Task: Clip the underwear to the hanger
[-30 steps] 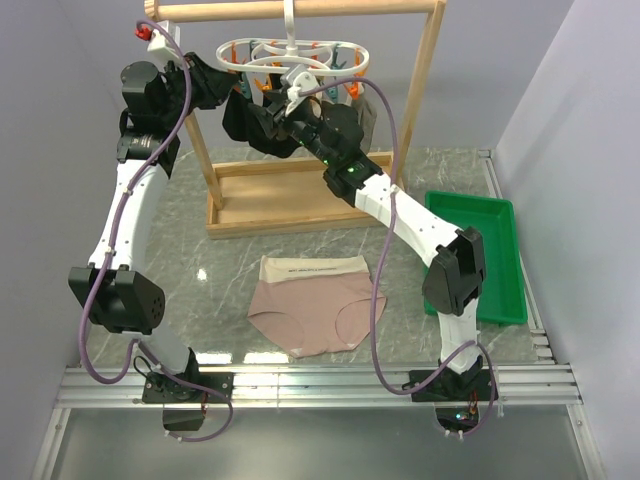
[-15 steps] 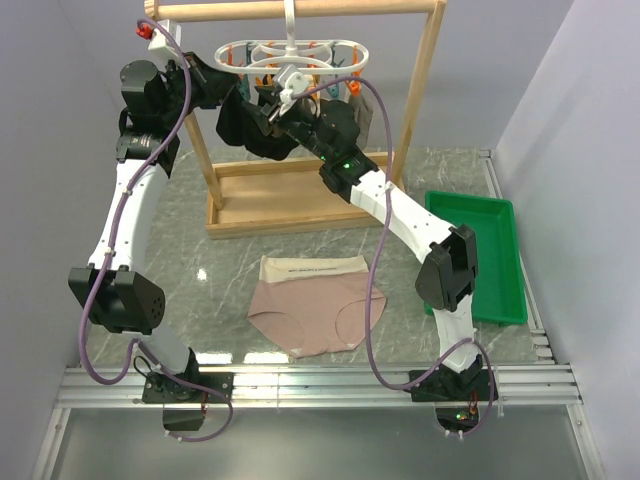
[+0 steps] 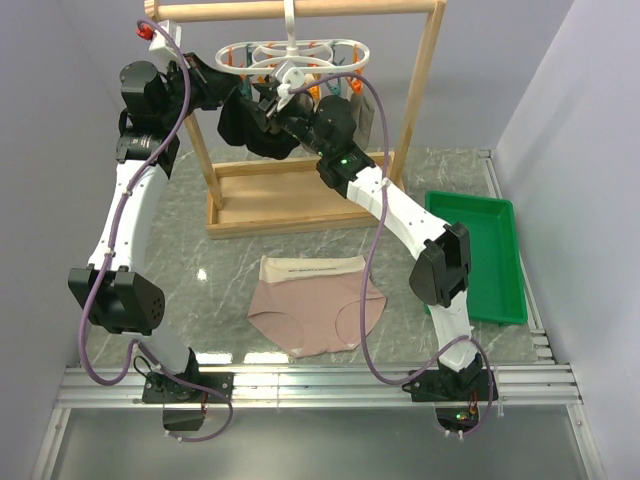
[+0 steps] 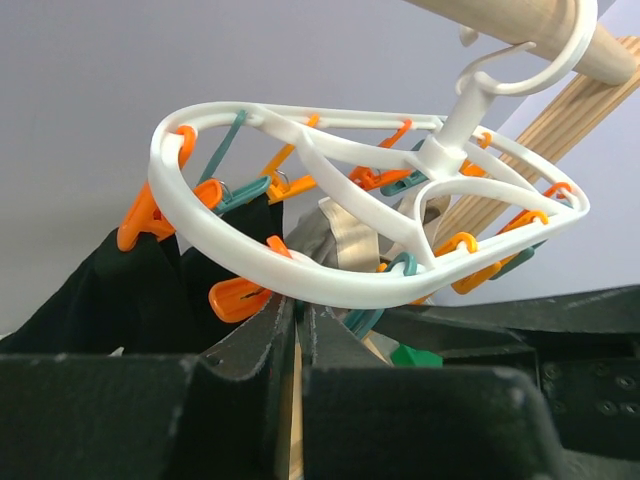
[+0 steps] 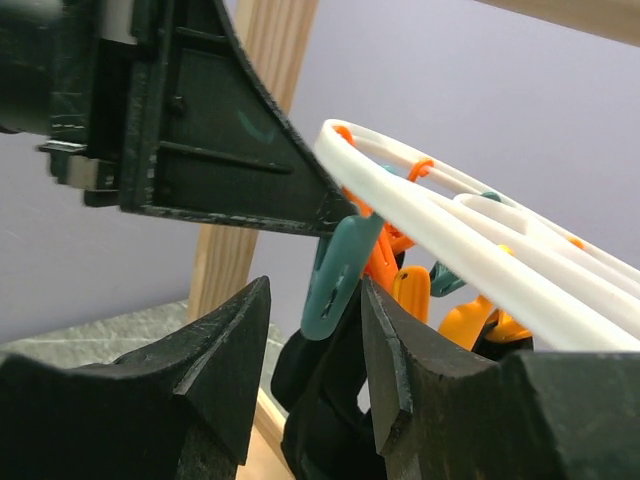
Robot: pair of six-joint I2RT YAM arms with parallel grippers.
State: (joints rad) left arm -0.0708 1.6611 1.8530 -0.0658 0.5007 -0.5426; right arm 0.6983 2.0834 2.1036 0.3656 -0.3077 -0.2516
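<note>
Left gripper (image 4: 298, 335): jaws together under the hanger (image 4: 240, 248) ring; can't tell if anything's pinched. Right gripper (image 5: 315, 300): jaws apart, straddling a teal peg (image 5: 335, 268).

Underwear (image 3: 315, 305): the black garment, hanging at the hanger between both grippers.

Risks: the hanger hangs by its hook, so a push on the peg may swing it or shake loose the black garment (image 3: 240, 125). An opened peg has the black garment to bite.

Green tray (image 3: 495, 250): nothing visible inside.
</note>
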